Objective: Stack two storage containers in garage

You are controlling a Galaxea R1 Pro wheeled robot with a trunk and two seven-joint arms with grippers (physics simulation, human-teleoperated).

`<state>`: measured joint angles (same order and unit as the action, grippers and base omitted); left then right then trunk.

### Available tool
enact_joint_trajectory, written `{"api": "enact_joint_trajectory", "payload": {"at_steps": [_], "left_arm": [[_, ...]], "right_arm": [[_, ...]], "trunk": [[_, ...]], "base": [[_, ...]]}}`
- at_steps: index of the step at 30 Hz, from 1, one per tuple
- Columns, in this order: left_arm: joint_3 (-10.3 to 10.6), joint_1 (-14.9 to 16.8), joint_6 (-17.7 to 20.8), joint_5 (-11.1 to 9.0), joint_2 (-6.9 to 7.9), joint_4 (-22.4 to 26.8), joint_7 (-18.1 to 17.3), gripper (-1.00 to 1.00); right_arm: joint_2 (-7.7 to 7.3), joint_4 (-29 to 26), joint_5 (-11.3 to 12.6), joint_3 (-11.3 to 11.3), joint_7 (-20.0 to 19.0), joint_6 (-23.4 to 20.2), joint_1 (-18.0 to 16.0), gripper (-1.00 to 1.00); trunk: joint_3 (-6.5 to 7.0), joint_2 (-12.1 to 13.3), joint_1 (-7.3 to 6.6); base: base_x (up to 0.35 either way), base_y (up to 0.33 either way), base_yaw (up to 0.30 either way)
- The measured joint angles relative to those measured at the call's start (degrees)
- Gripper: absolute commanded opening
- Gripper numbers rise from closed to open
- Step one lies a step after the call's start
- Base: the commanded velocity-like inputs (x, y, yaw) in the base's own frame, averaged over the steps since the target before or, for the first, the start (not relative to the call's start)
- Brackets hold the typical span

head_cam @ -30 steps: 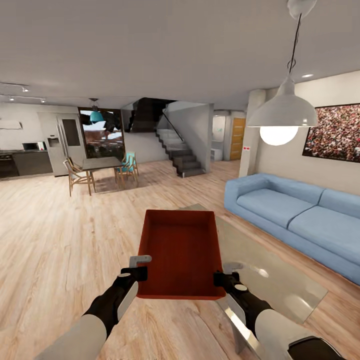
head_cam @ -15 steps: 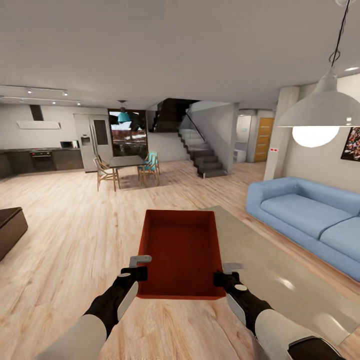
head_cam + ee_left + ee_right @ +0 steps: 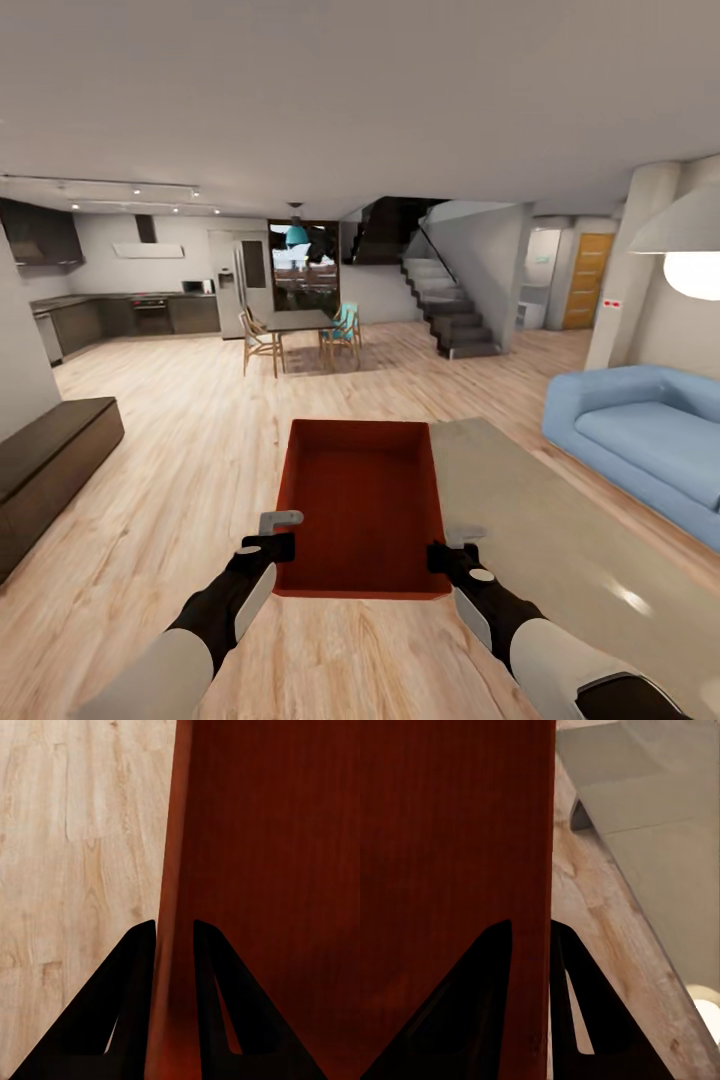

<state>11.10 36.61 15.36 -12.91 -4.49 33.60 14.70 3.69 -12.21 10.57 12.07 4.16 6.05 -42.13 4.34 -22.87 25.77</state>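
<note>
One open-plan living room with a light wood-plank floor (image 3: 150,480), a blue sofa (image 3: 640,440) at right, a dark bench (image 3: 50,470) at left. One orange-red storage container (image 3: 362,505), topless, is held level in front of the trunk, above the planks. Left gripper (image 3: 272,548) pinches the container's left wall, one finger inside, one outside; right gripper (image 3: 448,556) clamps the right wall the same way.

Cut off and occluded bits
Blue sofa (image 3: 640,435) and pendant lamp (image 3: 685,245) cropped at right edge; dark bench (image 3: 50,465) cropped left; storage container (image 3: 362,505) hides floor beneath; kitchen appliances too small
</note>
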Motion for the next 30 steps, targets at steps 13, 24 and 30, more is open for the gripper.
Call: {"api": "enact_joint_trajectory", "payload": {"at_steps": [13, 24, 30], "left_arm": [[0.00, 0.00, 0.03, -0.01, 0.00, 0.00, -0.01, -1.00], [0.05, 0.00, -0.26, -0.08, 0.00, -0.11, -0.01, -1.00], [0.17, 0.01, -0.60, -0.43, 0.00, -0.53, -0.01, -1.00]], "right_arm": [[0.00, 0.00, -0.02, -0.02, 0.01, -0.03, 0.00, -1.00], [-0.01, 0.00, -0.14, -0.07, 0.01, 0.12, 0.00, -1.00], [-0.04, 0.11, 0.14, 0.26, 0.06, 0.10, 0.02, -1.00]], "trunk": [[0.00, -0.01, 0.00], [0.00, 0.00, -0.01], [-0.01, -0.01, -0.03]], "base": [[0.000, 0.000, 0.300], [0.017, 0.000, 0.145], [0.249, 0.000, 0.003]]}}
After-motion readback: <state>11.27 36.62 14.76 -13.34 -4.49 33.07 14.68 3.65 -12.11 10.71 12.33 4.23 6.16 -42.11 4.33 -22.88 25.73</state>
